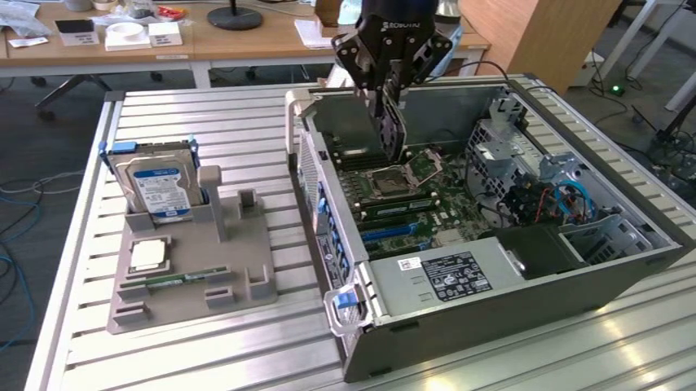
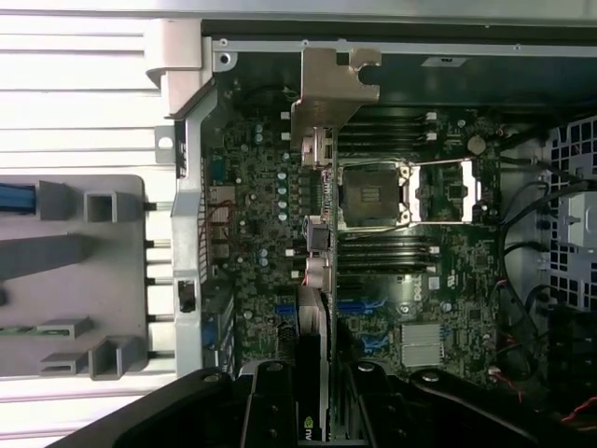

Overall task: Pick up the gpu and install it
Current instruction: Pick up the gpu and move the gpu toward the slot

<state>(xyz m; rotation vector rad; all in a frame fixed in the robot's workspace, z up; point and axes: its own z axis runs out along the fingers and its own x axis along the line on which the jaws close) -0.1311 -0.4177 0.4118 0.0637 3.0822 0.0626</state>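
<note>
Pointing straight down, the tool [image 1: 383, 91] clamps the gpu [image 1: 367, 130] on edge between its fingers. The card hangs over the open computer case [image 1: 609, 269], well above its motherboard [image 1: 419, 208]. The case rests on the slatted desk [image 1: 196, 130].

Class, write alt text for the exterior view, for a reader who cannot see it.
A black robot gripper holds a thin dark graphics card upright over the motherboard of an open grey computer case. On the exterior view's left, a grey holder carries a silver hard drive with a blue-white label.
</note>
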